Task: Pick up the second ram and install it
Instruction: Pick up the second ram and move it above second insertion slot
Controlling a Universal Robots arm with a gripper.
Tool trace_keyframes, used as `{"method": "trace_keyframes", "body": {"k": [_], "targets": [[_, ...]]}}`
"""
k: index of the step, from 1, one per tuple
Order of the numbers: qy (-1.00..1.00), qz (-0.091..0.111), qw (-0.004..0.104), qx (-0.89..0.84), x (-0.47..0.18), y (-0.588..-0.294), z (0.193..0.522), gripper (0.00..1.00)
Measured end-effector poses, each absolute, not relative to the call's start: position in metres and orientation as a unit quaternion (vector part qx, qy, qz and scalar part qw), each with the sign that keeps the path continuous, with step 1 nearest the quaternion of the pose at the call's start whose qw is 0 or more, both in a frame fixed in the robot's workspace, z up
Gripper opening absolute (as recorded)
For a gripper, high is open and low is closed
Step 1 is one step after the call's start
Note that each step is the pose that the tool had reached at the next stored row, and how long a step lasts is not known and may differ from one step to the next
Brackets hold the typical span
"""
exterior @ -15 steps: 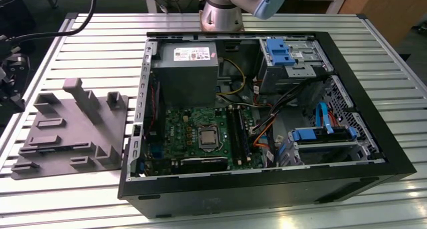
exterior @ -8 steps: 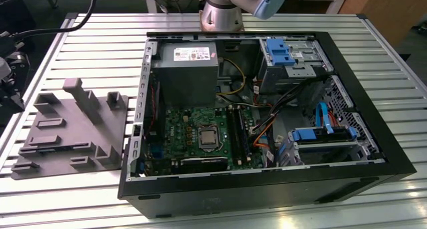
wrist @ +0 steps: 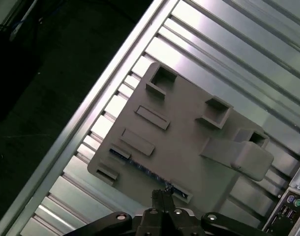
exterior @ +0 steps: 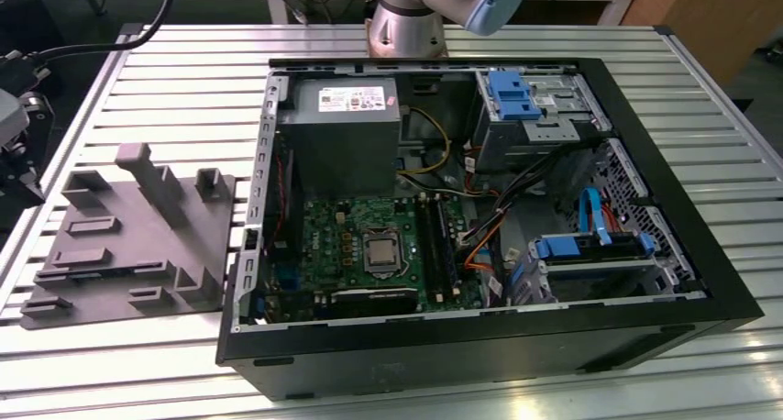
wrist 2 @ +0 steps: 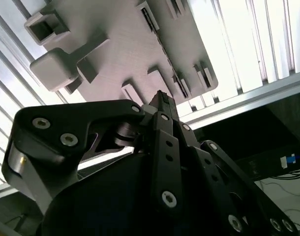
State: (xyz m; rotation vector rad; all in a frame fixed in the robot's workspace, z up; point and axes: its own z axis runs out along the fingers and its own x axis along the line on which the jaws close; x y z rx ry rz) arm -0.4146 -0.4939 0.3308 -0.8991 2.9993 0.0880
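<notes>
Jaws together, no gap I can see: the gripper [wrist: 165,194] comes to one narrow tip in both wrist views [wrist 2: 161,96]. The tip touches nothing. In the first wrist view it appears right at one end of the ram [wrist: 140,168], a thin dark strip lying in a long slot along one edge of the grey fixture plate [wrist: 189,137]. So the ram is in the fixture, not in the computer.

The plate [wrist 2: 115,54] rests flat on a slatted aluminium table [wrist: 228,44]. In the first wrist view I see dark floor past the table's edge rail. In the exterior view the plate [exterior: 123,255] lies on the table [exterior: 159,81] at the exterior view's left, just beside the open computer case [exterior: 490,360]. The arm base [exterior: 410,21] stands behind the case, with wooden furniture beyond it.

Counts: one ram, one plate, one case. On the plate there are at least three open square pockets and one taller block. Inside the case I count one motherboard [exterior: 355,227], one processor socket [exterior: 381,252], one power supply [exterior: 348,127] and two blue drive brackets, an upper bracket [exterior: 514,94] and a lower bracket [exterior: 588,248].
</notes>
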Motion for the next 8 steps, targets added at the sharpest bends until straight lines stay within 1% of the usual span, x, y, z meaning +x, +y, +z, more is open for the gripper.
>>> {"method": "trace_keyframes", "body": {"k": [8], "targets": [[0.943, 0.028, 0.003, -0.333, -0.4146, -0.4939, 0.3308, 0.11]]}}
